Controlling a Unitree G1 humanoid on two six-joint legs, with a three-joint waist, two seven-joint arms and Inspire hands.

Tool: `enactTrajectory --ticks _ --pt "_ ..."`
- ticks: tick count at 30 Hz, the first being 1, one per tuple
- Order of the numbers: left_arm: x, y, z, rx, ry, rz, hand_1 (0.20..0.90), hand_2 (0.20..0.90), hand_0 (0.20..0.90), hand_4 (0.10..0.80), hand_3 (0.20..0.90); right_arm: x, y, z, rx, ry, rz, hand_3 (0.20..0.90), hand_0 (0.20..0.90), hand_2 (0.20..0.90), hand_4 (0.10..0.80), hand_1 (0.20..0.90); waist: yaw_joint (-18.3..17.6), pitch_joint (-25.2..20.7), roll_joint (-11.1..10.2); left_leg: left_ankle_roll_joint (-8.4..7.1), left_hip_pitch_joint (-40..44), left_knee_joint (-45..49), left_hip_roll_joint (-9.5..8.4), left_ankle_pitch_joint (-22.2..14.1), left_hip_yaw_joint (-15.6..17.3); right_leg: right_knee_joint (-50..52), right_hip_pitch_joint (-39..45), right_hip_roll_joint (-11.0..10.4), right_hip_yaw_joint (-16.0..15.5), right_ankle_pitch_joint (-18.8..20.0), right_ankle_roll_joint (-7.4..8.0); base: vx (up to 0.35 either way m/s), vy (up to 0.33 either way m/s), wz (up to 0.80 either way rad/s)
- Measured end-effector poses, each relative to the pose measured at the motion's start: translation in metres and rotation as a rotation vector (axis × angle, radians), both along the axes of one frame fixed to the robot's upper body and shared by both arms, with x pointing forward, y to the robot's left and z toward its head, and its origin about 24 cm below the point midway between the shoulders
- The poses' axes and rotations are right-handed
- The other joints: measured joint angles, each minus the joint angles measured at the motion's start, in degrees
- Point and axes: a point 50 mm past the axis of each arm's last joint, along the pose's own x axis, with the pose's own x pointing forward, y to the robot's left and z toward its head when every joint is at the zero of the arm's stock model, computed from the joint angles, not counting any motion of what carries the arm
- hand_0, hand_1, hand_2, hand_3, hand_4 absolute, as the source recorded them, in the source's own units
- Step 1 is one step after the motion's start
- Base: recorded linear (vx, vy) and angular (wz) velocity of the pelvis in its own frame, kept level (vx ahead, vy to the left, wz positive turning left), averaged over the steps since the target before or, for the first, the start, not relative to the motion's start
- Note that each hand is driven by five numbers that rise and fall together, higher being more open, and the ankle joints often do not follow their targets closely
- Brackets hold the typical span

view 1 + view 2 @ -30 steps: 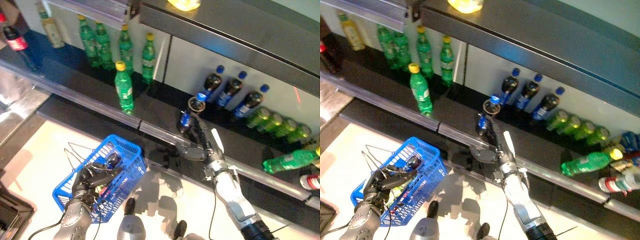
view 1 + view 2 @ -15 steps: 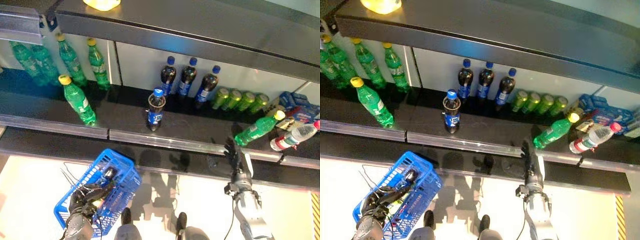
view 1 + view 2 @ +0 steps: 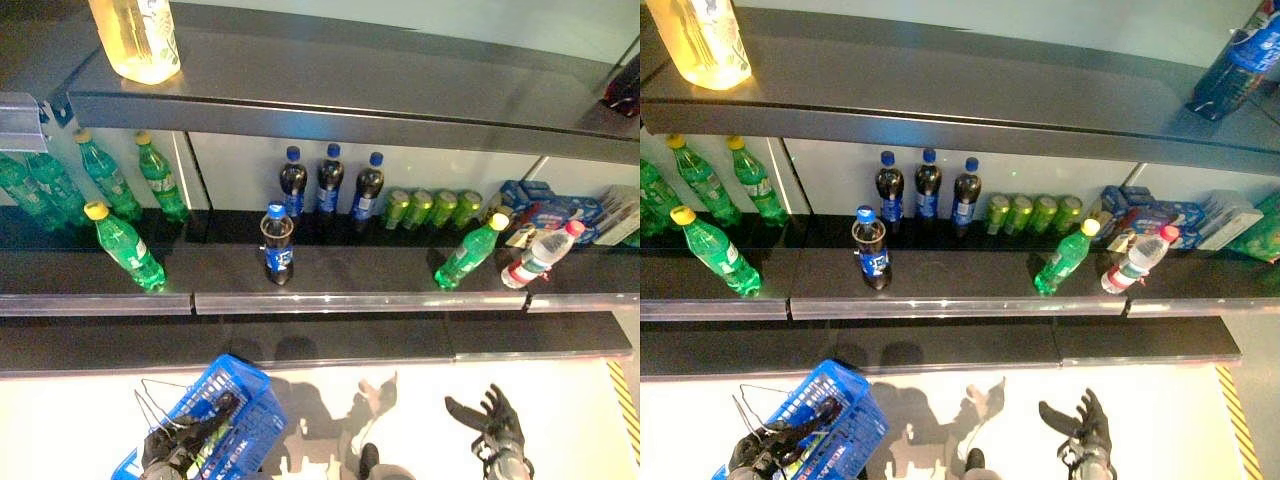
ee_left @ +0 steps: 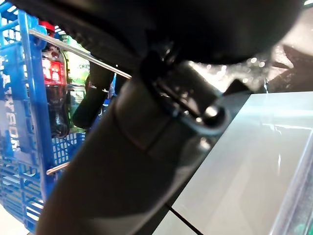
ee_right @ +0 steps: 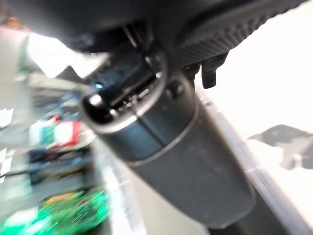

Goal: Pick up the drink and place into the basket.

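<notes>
A dark cola bottle (image 3: 277,245) with a blue cap stands alone near the front of the middle shelf (image 3: 340,300). Low at the left hangs the blue plastic basket (image 3: 238,432), with my left hand (image 3: 166,452) curled round its wire handle (image 4: 78,50). The left wrist view shows a red-labelled cola bottle (image 4: 52,88) and something green lying inside the basket (image 4: 13,122). My right hand (image 3: 497,428) is low at the right over the pale floor, fingers spread and empty, well below and to the right of the cola bottle.
Three more cola bottles (image 3: 330,185) stand behind the lone one. Green bottles (image 3: 125,245) fill the shelf's left. Green cans (image 3: 430,208), a tilted green bottle (image 3: 468,252), a water bottle (image 3: 535,258) and blue packs (image 3: 545,205) lie to the right. A yellow jug (image 3: 135,35) tops the upper shelf.
The view has swung to face the shelf squarely. My right hand has drawn back from beside the lone cola bottle to low over the floor. The bottle stays on the shelf.
</notes>
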Motion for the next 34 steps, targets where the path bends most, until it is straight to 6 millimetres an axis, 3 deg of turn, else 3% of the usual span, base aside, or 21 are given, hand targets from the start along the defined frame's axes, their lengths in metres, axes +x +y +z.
enactTrajectory --ticks 5,13,34 --pt "-0.03 -0.001 -0.013 -0.04 0.094 -0.002 0.3 0.3 0.3 0.1 0.2 -0.045 -0.003 -0.018 0.14 0.177 -0.017 0.9 0.9 0.9 0.8 0.9 0.14 -4.08 1.76 -0.04 0.83 -0.24 -0.12 -0.95 1.08 0.0 0.12 -0.11 1.1 -0.47 0.17 0.01 -0.004 -0.11" --pt "-0.047 -0.006 -0.021 -0.125 0.164 -0.074 0.3 0.3 0.3 0.1 0.2 -0.072 0.005 -0.028 0.277 0.373 0.028 0.9 0.9 0.9 0.8 0.9 1.8 -7.36 3.22 -0.09 0.83 -0.23 -0.4 -1.04 0.99 0.0 0.19 -0.06 1.04 -0.53 0.22 0.013 0.006 0.0" --pt "-0.052 -0.013 -0.025 -0.146 0.278 -0.252 0.3 0.3 0.3 0.1 0.2 -0.073 0.004 -0.029 0.25 0.458 0.149 0.9 0.9 0.9 0.8 0.9 3.01 -8.4 3.66 0.01 0.72 -0.25 -0.93 -1.13 0.86 0.01 0.12 -0.44 0.99 -0.68 0.39 -0.006 0.0 0.0"
